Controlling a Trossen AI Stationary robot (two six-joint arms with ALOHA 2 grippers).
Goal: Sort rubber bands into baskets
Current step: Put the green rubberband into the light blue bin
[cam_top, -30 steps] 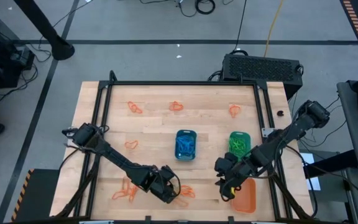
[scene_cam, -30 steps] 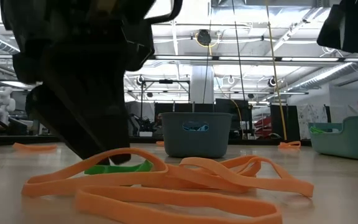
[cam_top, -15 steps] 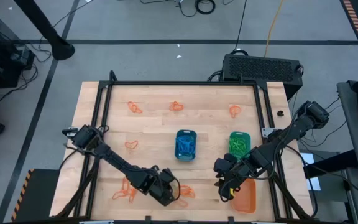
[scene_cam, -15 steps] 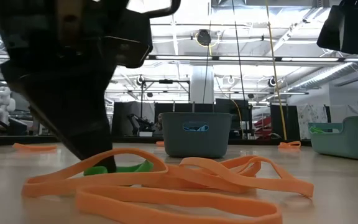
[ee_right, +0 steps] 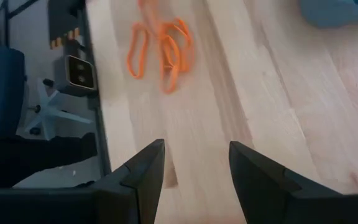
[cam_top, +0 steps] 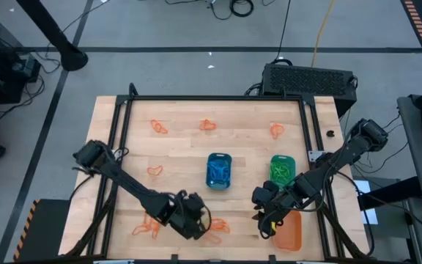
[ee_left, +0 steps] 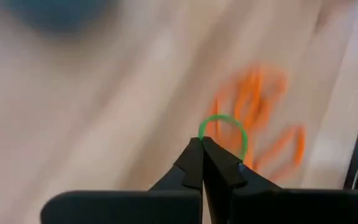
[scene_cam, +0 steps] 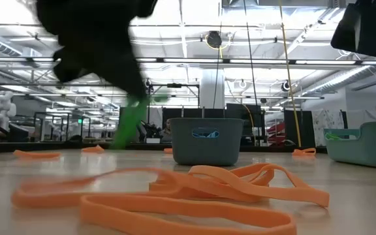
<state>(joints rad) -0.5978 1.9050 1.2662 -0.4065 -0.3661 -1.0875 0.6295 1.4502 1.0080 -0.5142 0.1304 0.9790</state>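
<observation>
We see left end effector (ee_left: 202,144) pinched on 1 green rubber band (ee_left: 224,127), apparently lifted off the counter (cam_top: 182,158) above orange bands (scene_cam: 175,196). Right end effector (ee_right: 194,165) wide, empty, beside orange basket (cam_top: 290,233).

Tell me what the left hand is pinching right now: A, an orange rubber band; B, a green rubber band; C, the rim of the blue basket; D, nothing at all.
B. In the left wrist view the left hand is shut with a green rubber band looping out from its fingertips, and the low view shows that green band lifted off the table above the orange bands.
</observation>
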